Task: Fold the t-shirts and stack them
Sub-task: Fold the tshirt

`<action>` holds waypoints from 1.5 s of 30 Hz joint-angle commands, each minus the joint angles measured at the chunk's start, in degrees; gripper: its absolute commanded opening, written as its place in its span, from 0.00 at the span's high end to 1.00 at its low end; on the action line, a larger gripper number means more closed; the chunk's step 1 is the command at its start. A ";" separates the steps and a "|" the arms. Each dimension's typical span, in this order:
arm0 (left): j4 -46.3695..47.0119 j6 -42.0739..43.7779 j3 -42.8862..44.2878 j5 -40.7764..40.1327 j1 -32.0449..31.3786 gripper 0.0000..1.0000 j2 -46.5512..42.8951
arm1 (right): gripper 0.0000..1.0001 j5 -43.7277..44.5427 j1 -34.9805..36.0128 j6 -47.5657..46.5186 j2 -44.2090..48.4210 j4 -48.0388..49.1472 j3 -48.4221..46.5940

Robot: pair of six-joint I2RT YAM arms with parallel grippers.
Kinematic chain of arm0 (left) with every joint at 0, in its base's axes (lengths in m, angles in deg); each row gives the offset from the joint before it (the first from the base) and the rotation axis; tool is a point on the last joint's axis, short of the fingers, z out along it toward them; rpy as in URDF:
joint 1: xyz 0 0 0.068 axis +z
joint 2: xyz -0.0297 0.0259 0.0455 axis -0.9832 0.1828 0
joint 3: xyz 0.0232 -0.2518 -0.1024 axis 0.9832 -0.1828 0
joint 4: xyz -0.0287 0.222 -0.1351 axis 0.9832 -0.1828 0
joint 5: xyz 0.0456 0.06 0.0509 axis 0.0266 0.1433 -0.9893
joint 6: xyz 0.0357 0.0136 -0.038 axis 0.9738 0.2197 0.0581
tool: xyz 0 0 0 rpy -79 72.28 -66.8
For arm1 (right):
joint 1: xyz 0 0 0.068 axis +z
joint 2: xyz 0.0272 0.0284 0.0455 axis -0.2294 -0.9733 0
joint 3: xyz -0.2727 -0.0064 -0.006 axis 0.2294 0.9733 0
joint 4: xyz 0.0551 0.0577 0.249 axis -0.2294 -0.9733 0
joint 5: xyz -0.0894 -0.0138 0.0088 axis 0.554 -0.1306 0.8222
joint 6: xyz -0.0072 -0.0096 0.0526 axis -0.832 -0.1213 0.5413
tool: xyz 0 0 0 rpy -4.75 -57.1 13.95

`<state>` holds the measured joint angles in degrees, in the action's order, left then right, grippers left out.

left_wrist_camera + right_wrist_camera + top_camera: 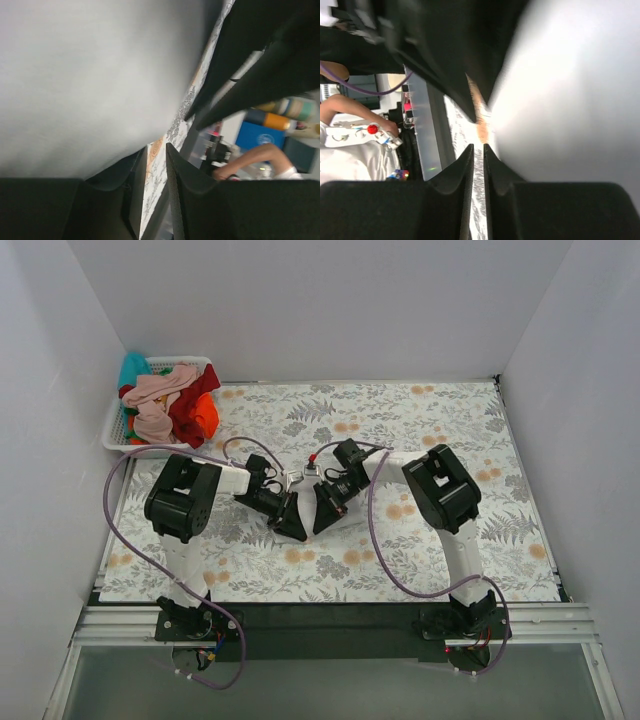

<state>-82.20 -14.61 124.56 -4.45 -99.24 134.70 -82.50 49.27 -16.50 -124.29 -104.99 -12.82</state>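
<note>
T-shirts lie bundled in a white lattice basket [112,430] at the far left corner: a pink one [160,390] on top, a dark red one [190,408], an orange one [207,418] and a teal one [133,367]. A white shirt lies on the table under my grippers. My left gripper [298,530] and right gripper [322,525] move low and tilted side by side at the table's middle, far from the basket. In the left wrist view my gripper [156,147] holds nothing, its jaws only a thin slit apart. In the right wrist view my gripper [478,147] is the same, empty.
A floral tablecloth [420,430] covers the table. White walls stand on the left, back and right. Purple cables [375,530] loop from both arms over the cloth. A person's arm [250,157] shows beyond the table's near edge.
</note>
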 commanded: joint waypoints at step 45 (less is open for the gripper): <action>-14.54 16.00 5.34 5.06 13.70 0.67 -4.36 | 0.67 7.20 -12.98 -12.44 10.11 -8.61 4.55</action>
<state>-97.02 -0.75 128.45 -1.65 -86.47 137.94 -77.85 36.57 -28.83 -121.69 -112.49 -5.39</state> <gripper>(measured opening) 0.315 0.293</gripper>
